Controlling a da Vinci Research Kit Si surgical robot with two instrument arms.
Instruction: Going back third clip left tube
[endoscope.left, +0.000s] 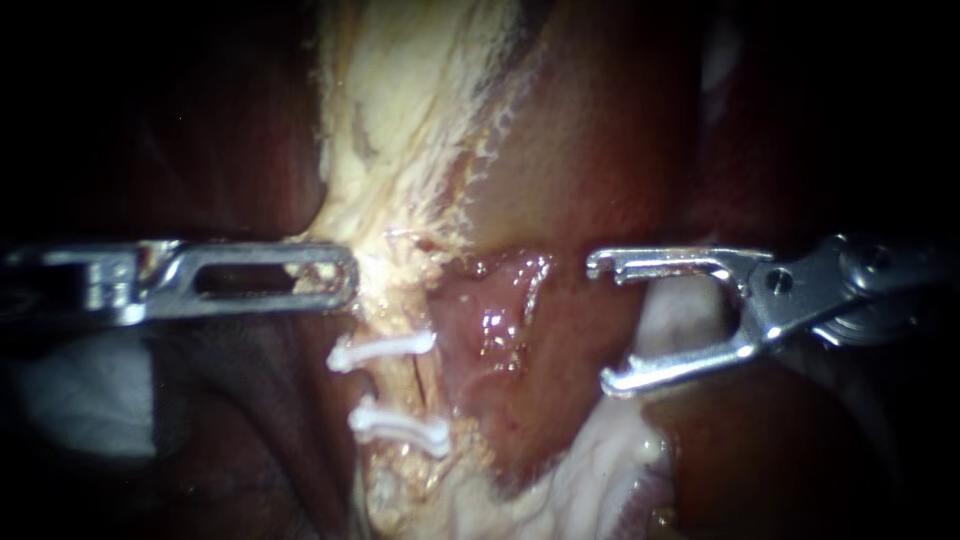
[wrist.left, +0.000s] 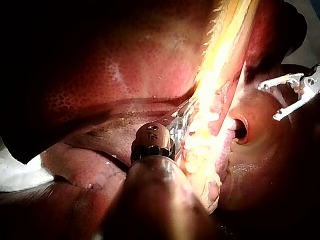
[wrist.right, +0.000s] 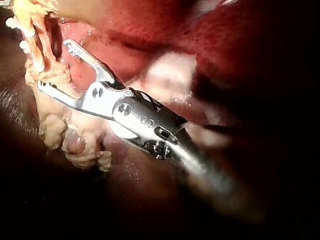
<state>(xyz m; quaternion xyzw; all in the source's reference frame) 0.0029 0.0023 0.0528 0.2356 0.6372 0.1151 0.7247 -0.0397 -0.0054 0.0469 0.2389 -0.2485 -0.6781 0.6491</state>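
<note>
Two tools show in the endoscope view. The left tool (endoscope.left: 250, 280) reaches in from the left edge at mid-height, one slotted metal blade lying flat, its tip resting against the edge of the pale yellow fatty tissue (endoscope.left: 400, 120) that runs down from the upper centre. Whether it is closed on that tissue cannot be told, and in the left wrist view its tip (wrist.left: 181, 122) is sunk into the same bright yellow strand. The right tool (endoscope.left: 603, 325) comes in from the right edge, its jaws spread wide and holding nothing, clear of the pink tissue just left of them. The right wrist view (wrist.right: 55, 65) and the left wrist view (wrist.left: 267, 102) show the same gap. Two white clips sit across the tube (endoscope.left: 398, 388) in the lower centre, below the left tool's tip: the upper clip (endoscope.left: 383, 350) and the lower clip (endoscope.left: 400, 425), one above the other and apart. Dark red liver (endoscope.left: 620, 150) fills the upper right.
</note>
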